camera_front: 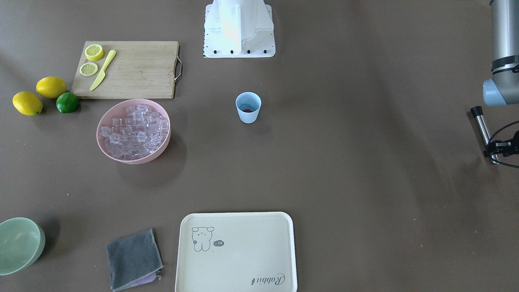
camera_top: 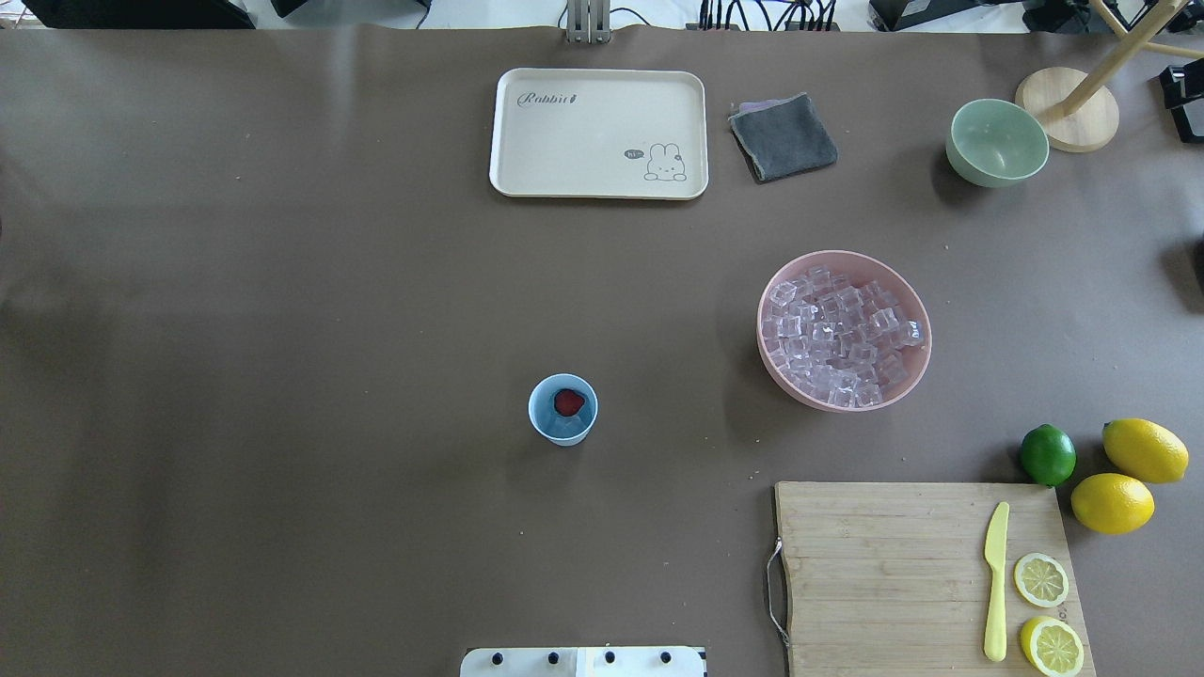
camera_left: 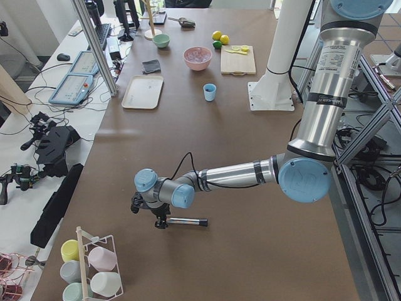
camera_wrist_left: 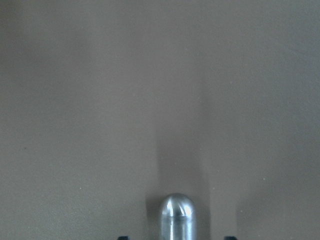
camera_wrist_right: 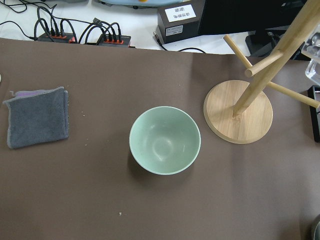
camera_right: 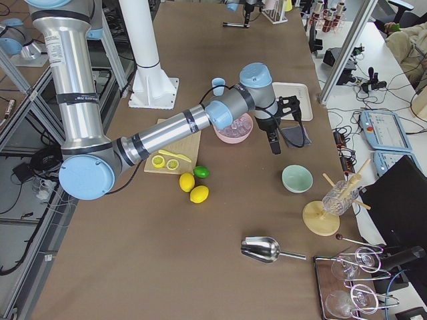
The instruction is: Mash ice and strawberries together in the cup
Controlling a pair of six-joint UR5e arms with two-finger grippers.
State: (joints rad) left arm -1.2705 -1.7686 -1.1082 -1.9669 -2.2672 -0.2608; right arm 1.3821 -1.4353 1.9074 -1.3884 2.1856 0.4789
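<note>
Mid-worktop, cup stands alone: bare surface on every side, top open. Robot's left half is open, bare surface in the overhead view. 1 steel bar lies at the far left end, left tool at it. Right side crowded: pink bowl heaped with ice, well apart from cup; cutting board with knife and 2 lemon halves; 2 lemons and 1 lime beside it. Tray, cloth and green bowl line the far edge. Robot base at near edge, behind cup.
</note>
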